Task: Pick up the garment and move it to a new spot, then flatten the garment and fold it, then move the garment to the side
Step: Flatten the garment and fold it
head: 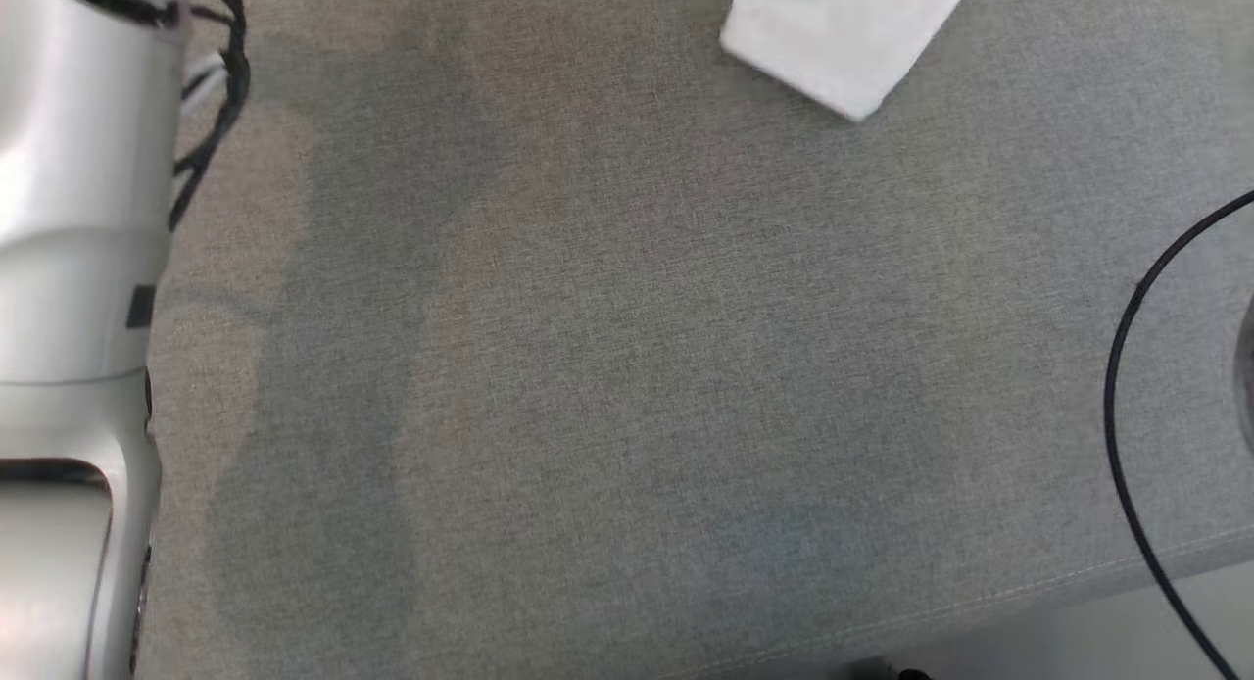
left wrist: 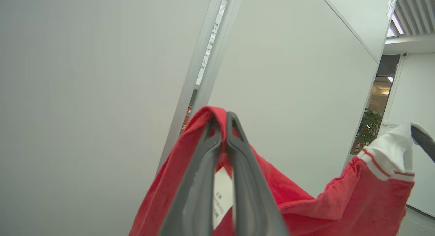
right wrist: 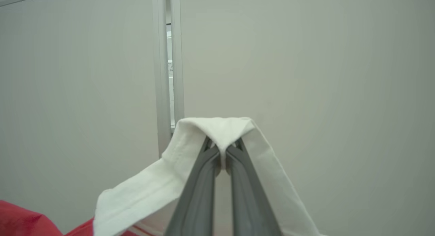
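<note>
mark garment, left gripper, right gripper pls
garment (left wrist: 340,202), left wrist view, on its red cloth.
left gripper (left wrist: 224,123), left wrist view, between the fingertips, shut on the red edge.
right gripper (right wrist: 222,154), right wrist view, between the fingertips, shut on the white part.

Office-like interior, white partition panels (left wrist: 289,76), potted plant (left wrist: 368,126), strip ceiling lights (left wrist: 395,25)

The garment (left wrist: 353,198) is made of soft red and white cloth. The desk (head: 627,366) is covered in matt grey weave. The fingers (left wrist: 200,181) of the left tool (left wrist: 224,125) are finished in matt grey plastic.
</note>
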Tool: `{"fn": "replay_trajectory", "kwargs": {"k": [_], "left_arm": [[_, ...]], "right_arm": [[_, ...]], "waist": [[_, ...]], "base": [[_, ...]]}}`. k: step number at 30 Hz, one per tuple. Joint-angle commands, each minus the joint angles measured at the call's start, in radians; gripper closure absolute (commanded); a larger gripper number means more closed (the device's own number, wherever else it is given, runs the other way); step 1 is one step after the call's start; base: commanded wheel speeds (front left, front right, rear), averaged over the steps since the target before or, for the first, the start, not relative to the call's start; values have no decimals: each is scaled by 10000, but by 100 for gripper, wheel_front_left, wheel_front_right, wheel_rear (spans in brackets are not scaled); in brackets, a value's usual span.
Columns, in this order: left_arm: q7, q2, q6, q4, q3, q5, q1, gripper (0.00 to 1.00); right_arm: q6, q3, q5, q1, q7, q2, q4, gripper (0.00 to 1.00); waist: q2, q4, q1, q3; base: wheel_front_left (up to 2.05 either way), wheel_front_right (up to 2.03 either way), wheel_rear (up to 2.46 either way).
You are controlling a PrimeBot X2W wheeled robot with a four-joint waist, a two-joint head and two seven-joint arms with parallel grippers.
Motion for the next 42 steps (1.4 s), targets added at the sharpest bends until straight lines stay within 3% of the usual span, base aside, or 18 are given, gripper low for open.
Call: {"fn": "replay_trajectory", "kwargs": {"k": [1, 4, 7, 16, 22, 28, 32, 37, 42], "left_arm": [[-70, -16, -53, -243, 379, -49, -245, 100], [-55, -162, -61, -1019, 1091, 40, 129, 100], [-51, -179, -65, -1111, 936, -32, 1023, 100], [-61, -299, -69, 101, -266, -859, 3698, 100], [-35, -150, -70, 776, -1481, -1785, 5212, 100], [248, 193, -71, 767, -2366, -2990, 6514, 100], [323, 397, -71, 584, -2572, -3667, 7366, 100], [443, 669, -71, 176, -2625, -4329, 8353, 100], [709, 1260, -64, -441, -2893, -4589, 9330, 100]], "right_arm": [[-1, -93, -165, -312, -73, -72, -408, 100], [-1, -403, -308, -60, -66, -169, -996, 100], [-1, -269, -342, 601, -70, -261, -723, 100], [-1, 809, 1264, 3129, 319, -537, 1480, 100], [-1, 1328, 2624, 4985, 1435, -897, 1809, 100], [1, 1416, 3554, 6831, 3036, -1386, 1055, 100], [-2, 951, 3801, 8235, 4047, -1612, 112, 100], [-2, -175, 3538, 10121, 5343, -1416, -1194, 100], [-2, -1706, 2624, 12141, 6955, -685, -3019, 100]], "waist": [[-1, 81, -2, 98], [-1, 140, -2, 351], [-1, 204, -2, 485], [-1, 377, -2, 567], [-1, 487, -2, -148], [-1, 605, -2, -1167], [-1, 661, -2, -1823], [-1, 703, -2, -2466], [-1, 756, -2, -2896]], "base": [[0, 0, 0], [0, 0, 0], [0, 0, 0], [0, 0, 0], [0, 0, 0], [0, 0, 0], [0, 0, 0], [0, 0, 0], [0, 0, 0]]}}
